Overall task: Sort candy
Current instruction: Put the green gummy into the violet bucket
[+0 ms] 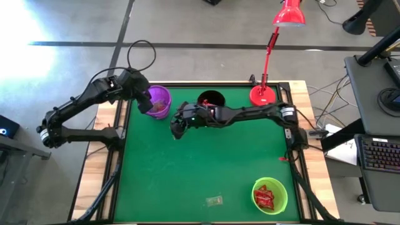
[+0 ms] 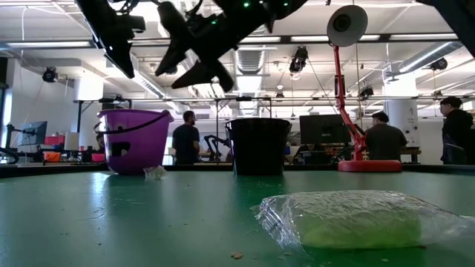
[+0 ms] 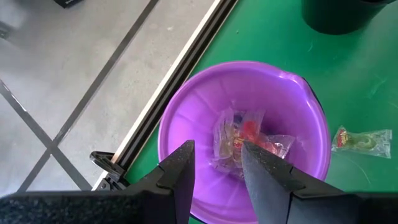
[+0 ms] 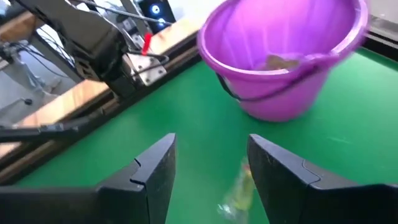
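One pale candy point(image 4: 239, 190) beside the purple cup point(image 1: 159, 101) is being approached by the spread right end effector point(image 4: 208, 171), probably for pickup.

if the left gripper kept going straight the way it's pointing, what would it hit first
Probably the wrapped candies lying in the purple cup: the open left gripper points down into it, though depth is hard to judge.

The setting is an open-plan robotics lab. Exposed ceiling ducts point(image 2: 245, 59), monitors point(image 2: 324, 129) on benches and standing people point(image 2: 185, 137) show behind the green tabletop point(image 1: 206, 162).
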`<state>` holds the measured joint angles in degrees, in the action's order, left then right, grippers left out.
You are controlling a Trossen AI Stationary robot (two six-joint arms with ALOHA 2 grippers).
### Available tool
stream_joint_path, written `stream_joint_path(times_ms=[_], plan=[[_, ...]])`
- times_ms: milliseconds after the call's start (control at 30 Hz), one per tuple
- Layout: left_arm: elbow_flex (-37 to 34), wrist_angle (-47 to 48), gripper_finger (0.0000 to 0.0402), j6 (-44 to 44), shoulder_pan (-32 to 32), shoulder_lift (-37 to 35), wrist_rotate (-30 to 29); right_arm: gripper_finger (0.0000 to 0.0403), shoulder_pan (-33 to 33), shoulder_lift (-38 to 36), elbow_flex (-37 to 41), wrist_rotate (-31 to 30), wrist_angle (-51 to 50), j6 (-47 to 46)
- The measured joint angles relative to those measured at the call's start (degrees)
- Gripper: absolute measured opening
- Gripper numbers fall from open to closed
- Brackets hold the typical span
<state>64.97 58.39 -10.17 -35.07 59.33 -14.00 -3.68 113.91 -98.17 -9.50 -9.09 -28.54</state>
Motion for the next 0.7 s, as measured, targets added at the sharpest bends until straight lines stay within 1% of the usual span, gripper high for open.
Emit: stream_joint_path(times_ms=[167, 333, 400, 567, 700], plan=[[0.0, 0.0, 0.0114, 0.1, 0.0, 0.1, 0.0, 0.0188, -0.2, 5.6, -7.0, -0.1, -1.4, -2.1], [-0.1, 0.0, 0.0114, 0.3, 0.0, 0.1, 0.0, 0.0189, -0.5, 12.2, -15.2, -0.1, -12.0, -4.8], [-0.2, 0.0, 0.0114, 0.3, 0.0, 0.1, 0.0, 0.0189, -0.5, 14.4, -18.1, -0.1, -14.3, -4.9], [-0.3, 0.0, 0.0114, 0.3, 0.0, 0.2, 0.0, 0.0189, -0.5, 18.7, -22.5, 0.0, -18.0, -4.9], [-0.3, -0.1, 0.0114, 0.3, 0.0, 0.2, 0.0, 0.0189, -0.5, 20.9, -24.0, 0.0, -20.9, -7.8]])
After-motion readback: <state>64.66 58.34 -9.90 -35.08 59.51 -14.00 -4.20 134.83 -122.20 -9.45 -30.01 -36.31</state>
